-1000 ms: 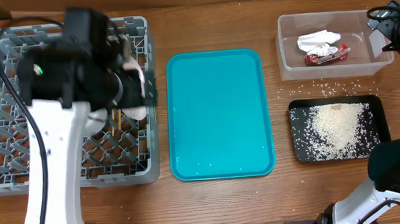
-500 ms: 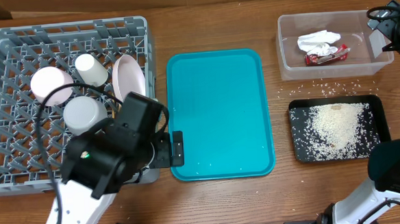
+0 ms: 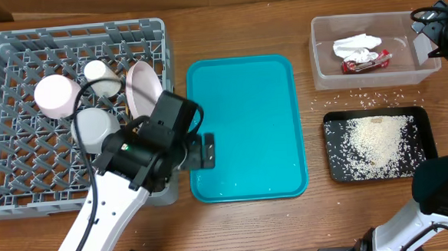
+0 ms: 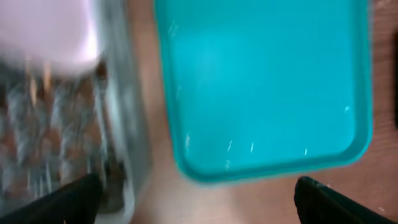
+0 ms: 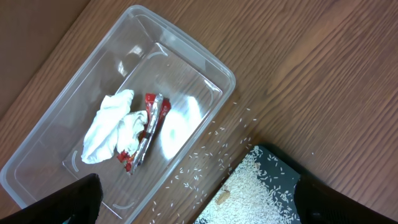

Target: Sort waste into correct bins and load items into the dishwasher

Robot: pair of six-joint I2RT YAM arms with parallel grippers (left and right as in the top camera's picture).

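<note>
Many loose rice grains [image 3: 357,98] streak the desk [image 3: 321,213] just ahead of the right claw [image 5: 199,211], wide and empty, between clear tub [image 3: 316,51] and black tray [image 3: 329,147]; left claw [image 3: 207,151], wide too, sits far off over the teal tray [image 3: 240,60].

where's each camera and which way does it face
Overhead: above the table, straight down on dish rack, teal tray, clear tub, black tray; left arm, right arm show.
Left wrist: on left hand, facing down at teal tray edge and rack wall; open fingertips show.
Right wrist: on right hand, facing down at tub, napkin, wrapper; open fingertips show.
Shared: overhead and right wrist see the tub.
</note>
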